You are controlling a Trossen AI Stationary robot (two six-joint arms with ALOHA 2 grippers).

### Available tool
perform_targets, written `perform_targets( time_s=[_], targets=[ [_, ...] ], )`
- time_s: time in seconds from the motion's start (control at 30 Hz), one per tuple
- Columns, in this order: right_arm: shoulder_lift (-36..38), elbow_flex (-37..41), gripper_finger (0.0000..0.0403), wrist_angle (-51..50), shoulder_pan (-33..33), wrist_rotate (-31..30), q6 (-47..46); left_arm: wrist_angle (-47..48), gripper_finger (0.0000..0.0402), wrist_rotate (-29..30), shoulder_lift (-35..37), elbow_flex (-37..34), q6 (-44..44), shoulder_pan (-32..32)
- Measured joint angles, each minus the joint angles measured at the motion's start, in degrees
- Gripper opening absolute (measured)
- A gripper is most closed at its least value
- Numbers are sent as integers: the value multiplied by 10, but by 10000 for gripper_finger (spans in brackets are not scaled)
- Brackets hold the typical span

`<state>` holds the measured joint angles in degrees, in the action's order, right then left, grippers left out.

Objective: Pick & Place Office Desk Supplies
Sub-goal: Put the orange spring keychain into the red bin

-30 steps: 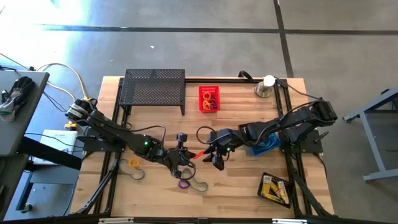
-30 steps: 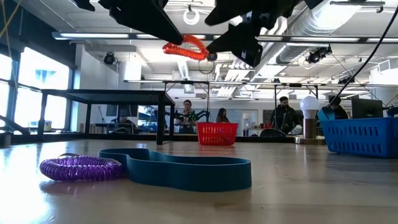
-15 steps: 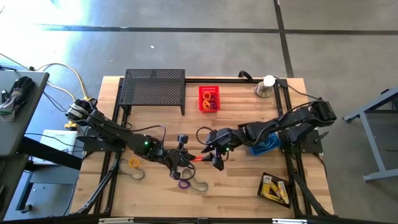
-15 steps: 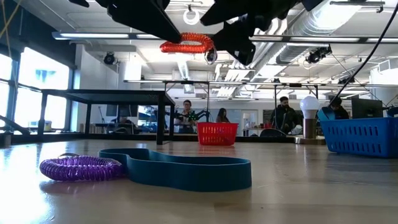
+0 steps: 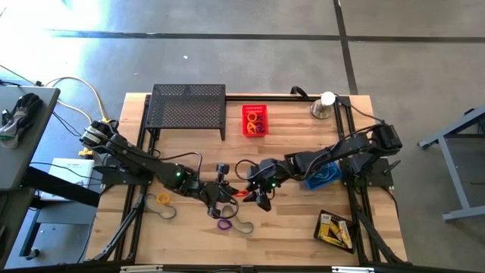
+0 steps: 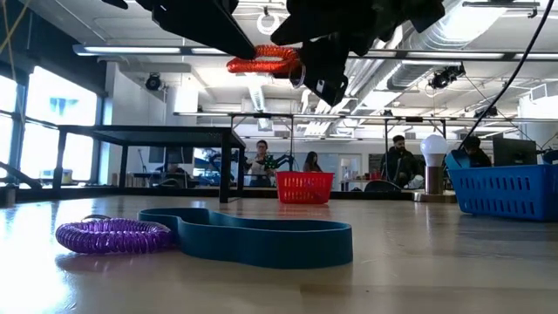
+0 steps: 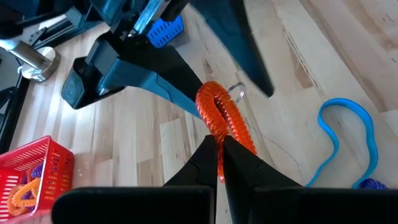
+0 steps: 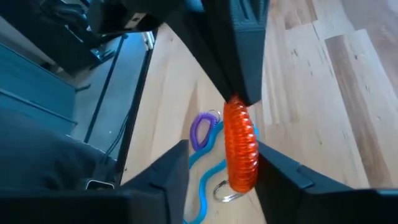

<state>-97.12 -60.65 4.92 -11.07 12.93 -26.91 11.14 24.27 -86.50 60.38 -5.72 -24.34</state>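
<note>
1. Two arms meet over the middle of the table (image 5: 303, 243), well above the wood: the left arm reaches in from the table's left edge, the right arm stretches low across from the right side.
2. The left gripper (image 7: 219, 155) has its fingers pressed together on one end of the orange coil loop (image 7: 222, 118), holding it in the air above the purple coil loop (image 6: 113, 235) and blue band (image 6: 261, 240) lying on the table.
3. The right gripper (image 8: 221, 165) faces the left one, fingers spread, one on each side of the coil's free end; I cannot tell whether they touch it.
4. The coil's long axis runs from the left fingertips straight toward the right gripper, so the right one need only close where it stands; this looks like a hand-over.
5. The red basket (image 5: 255, 120), already holding loops, lies toward the table's far edge from both grippers.
</note>
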Motion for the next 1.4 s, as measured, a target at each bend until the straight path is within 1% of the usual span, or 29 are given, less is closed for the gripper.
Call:
perform_targets(
  time_s=[0.1, 0.23, 0.27, 0.3, 0.43, 0.53, 0.63, 0.8, 0.9, 0.97, 1.07, 1.2, 1.3, 1.37, 1.4],
  targets=[
    [0, 0, 115, 1, 3, 9, 2, 0, 1, 0, 0, 0, 0, 2],
    [0, 0, 38, -1, 4, -2, 16, 0, 1, 1, 0, 0, -1, 6],
    [0, 0, 23, -1, 4, -7, 18, 0, 1, 1, 0, 0, -1, 7],
    [0, 0, 17, -2, 4, -9, 19, 0, 1, 1, 0, 0, -2, 7],
    [0, 0, 16, -3, 4, -6, 14, -1, 5, 0, 0, 0, -14, 7],
    [0, 0, 15, -6, 4, -8, 14, -2, 24, 0, 0, 0, -17, 10],
    [0, 0, 13, -15, 4, -8, 11, -2, 60, 1, 0, 0, -12, 11],
    [0, 0, 13, -38, 4, -5, -4, -2, 139, 3, 0, 0, 0, 10],
    [1, 0, 13, -72, 4, -13, -17, 0, 181, 3, 0, 0, 8, 10],
    [10, 0, 13, -113, 7, -28, -20, 7, 201, 3, 0, 0, 21, 10],
    [26, 0, 13, -179, 15, -65, -18, 25, 218, 3, 0, 0, 52, 10],
    [47, 0, 13, -260, 28, -132, -20, 57, 222, -6, 0, 0, 101, 18],
    [65, 0, 15, -285, 55, -201, -19, 88, 222, -34, 4, 0, 143, 32],
    [67, -2, 20, -277, 77, -247, -18, 106, 222, -53, 5, 0, 171, 43],
    [68, -5, 21, -277, 92, -256, -16, 119, 222, -67, 5, 0, 184, 48]
  ],
)
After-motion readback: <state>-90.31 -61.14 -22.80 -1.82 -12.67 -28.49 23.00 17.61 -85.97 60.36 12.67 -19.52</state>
